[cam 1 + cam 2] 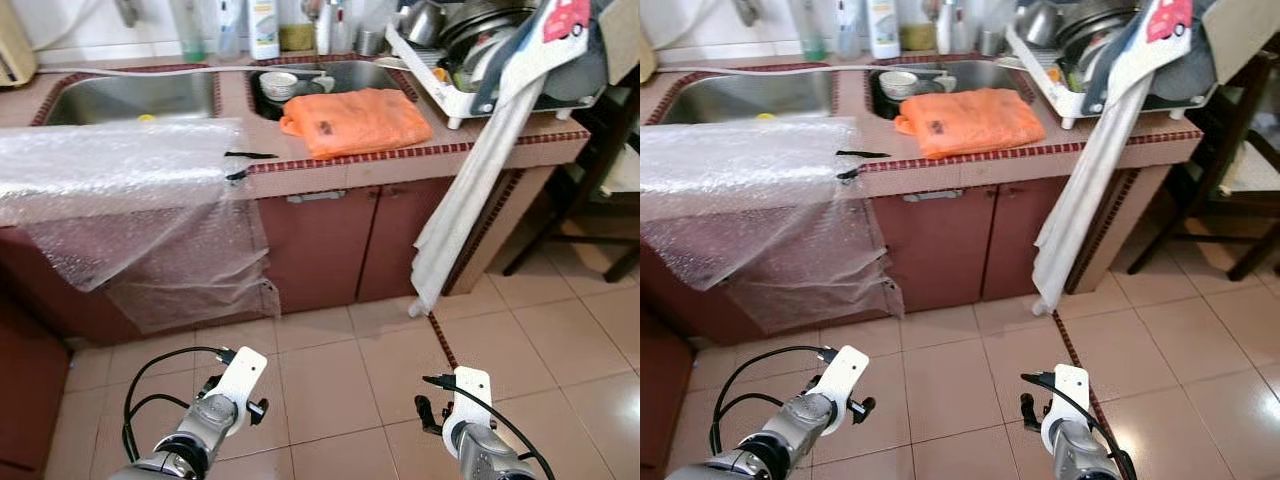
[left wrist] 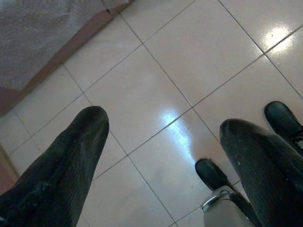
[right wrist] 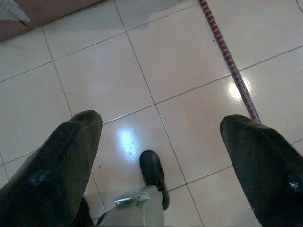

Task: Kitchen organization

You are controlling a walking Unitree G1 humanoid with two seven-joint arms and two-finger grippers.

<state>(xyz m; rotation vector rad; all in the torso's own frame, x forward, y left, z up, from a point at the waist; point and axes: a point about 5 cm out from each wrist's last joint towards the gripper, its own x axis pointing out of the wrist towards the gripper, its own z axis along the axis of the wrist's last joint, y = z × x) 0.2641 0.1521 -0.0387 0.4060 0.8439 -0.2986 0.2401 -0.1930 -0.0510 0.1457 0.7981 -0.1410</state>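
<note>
An orange plastic bag (image 1: 357, 120) lies on the tiled counter (image 1: 520, 140) just in front of the right sink (image 1: 335, 78), which holds a white bowl (image 1: 278, 85). A sheet of bubble wrap (image 1: 120, 190) covers the counter's left part and hangs down over the cabinet front. Both arms hang low in front of the cabinets, well below the counter. My left gripper (image 2: 165, 124) is open over floor tiles, with nothing between its fingers. My right gripper (image 3: 162, 123) is likewise open and empty above the floor.
A dish rack (image 1: 500, 60) with pots and plates stands at the counter's right end, and a white cloth (image 1: 470, 190) hangs from it almost to the floor. Bottles (image 1: 264, 28) line the back wall. Chair legs (image 1: 590, 240) stand at the right. Beige tiled floor (image 1: 330, 370) lies ahead.
</note>
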